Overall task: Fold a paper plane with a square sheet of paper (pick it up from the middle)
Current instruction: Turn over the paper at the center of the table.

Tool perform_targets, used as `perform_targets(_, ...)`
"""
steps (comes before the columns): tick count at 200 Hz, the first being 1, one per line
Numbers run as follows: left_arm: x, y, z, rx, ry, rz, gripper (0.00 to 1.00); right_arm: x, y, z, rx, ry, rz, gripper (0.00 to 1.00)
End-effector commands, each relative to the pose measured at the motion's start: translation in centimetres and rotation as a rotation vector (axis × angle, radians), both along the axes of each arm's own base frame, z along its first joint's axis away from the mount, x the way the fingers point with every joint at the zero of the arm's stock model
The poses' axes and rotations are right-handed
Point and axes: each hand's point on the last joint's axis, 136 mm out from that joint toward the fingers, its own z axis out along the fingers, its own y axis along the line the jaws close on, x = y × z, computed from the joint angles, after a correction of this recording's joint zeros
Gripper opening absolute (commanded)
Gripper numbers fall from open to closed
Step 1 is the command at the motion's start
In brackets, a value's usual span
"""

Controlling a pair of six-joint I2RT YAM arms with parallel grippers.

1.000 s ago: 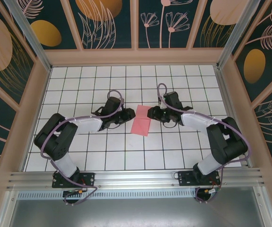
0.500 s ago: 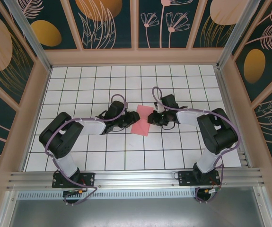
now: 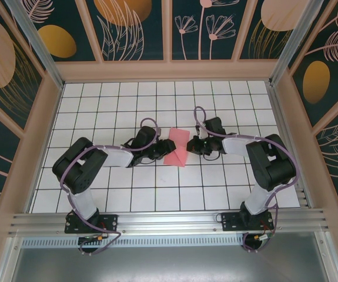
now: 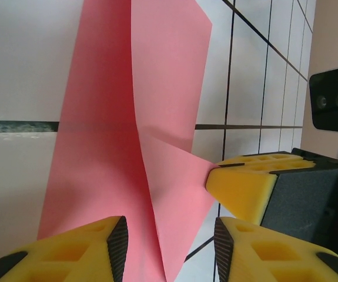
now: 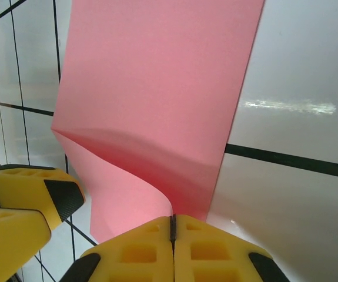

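By my reckoning I am working on an early fold. My left gripper is hovering with jaws apart, straddling one edge of the square sheet of paper without clamping it. The sheet is lying at the middle of the table, one side lifting along a crease. My right gripper is pinching the sheet's opposite edge, jaws together. Next I am likely needing to carry that edge across and press the crease flat.
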Motion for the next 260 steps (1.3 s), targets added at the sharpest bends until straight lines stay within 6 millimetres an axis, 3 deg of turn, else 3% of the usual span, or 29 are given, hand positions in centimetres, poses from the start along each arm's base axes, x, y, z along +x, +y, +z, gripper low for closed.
perform_targets(1, 0.2, -1.1, -0.1, -0.017, -0.011, -0.033, 0.46, 0.0, -0.2, 0.4, 0.024, -0.008, -0.012, 0.07)
perform_targets(54, 0.3, -2.2, -0.3, -0.024, -0.027, -0.076, 0.43, -0.2, -0.5, 0.1, 0.018, 0.003, -0.018, 0.07)
perform_targets(122, 1.3, -2.9, -0.2, 0.003, -0.081, -0.105, 0.21, 0.1, -0.7, 0.8, 0.023, -0.001, -0.034, 0.11)
perform_targets(168, 2.4, -1.4, 1.5, 0.142, -0.177, -0.099, 0.05, 1.5, -2.9, 5.4, -0.004, -0.133, -0.119, 0.50)
perform_targets(190, 2.5, 1.1, 2.6, 0.301, -0.215, -0.081, 0.05, 1.8, -4.6, 8.0, -0.027, -0.222, -0.165, 0.64)
perform_targets(195, 3.2, 1.2, 4.1, 0.320, -0.249, -0.070, 0.05, 1.9, -5.0, 8.5, -0.031, -0.240, -0.176, 0.67)
perform_targets(202, 3.4, 2.2, 4.2, 0.392, -0.253, -0.058, 0.05, 1.9, -5.5, 9.2, -0.033, -0.266, -0.186, 0.71)
perform_targets(210, 3.6, 3.4, 5.9, 0.449, -0.284, -0.036, 0.05, 1.9, -6.0, 10.1, -0.036, -0.298, -0.200, 0.76)
perform_targets(229, 4.1, 5.7, 7.8, 0.603, -0.325, 0.005, 0.05, 1.9, -7.2, 11.6, -0.070, -0.367, -0.237, 0.98)
perform_targets(260, 5.1, 9.0, 8.8, 0.890, -0.343, 0.078, 0.06, 1.8, -9.4, 12.7, -0.124, -0.431, -0.314, 0.99)
